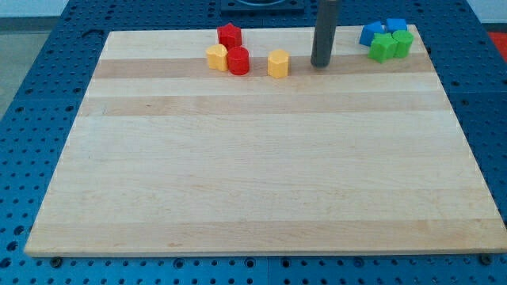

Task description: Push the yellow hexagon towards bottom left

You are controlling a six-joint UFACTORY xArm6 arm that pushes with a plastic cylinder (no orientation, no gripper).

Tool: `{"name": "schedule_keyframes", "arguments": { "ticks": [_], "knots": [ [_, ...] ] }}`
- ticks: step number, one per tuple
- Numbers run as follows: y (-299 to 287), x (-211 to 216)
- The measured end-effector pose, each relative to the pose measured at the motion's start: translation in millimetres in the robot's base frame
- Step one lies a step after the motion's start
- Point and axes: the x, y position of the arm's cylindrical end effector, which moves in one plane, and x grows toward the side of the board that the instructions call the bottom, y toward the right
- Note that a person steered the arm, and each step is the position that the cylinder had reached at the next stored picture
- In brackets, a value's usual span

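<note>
Rod (325, 32) upper part cut by view's top; blue blocks (380, 30) partly hidden behind green blocks (390, 45), shapes unclear.

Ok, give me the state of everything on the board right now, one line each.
my tip: on the board, to the view's right of the yellow hexagon, apart from it
yellow hexagon: alone, untouched
other yellow block: touching the red cylinder
red cylinder: upright
red block: behind the cylinder
blue and green blocks: clustered at top right

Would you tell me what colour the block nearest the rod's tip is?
Yellow: the yellow hexagon, to the view's left of my tip, in the camera view.
</note>
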Motion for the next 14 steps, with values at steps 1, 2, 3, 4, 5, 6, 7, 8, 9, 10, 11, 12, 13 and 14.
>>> {"name": "schedule_keyframes", "arguments": {
  "ticks": [1, 2, 3, 4, 5, 6, 7, 8, 9, 10, 11, 12, 13, 14],
  "knots": [
    [-38.3, -9.3],
    [-82.7, 19.6],
    [-109.8, 54.9],
    [-108.7, 46.2],
    [-89.2, 23.7],
    [-94.7, 46.9],
    [-137.3, 93.9],
    [-193.7, 122.5],
    [-176.7, 121.8],
    [-125.9, 100.1],
    [-76.2, 88.4],
    [-42.7, 92.9],
    [-86.5, 119.4],
    [-166.0, 158.0]
  ]
}}
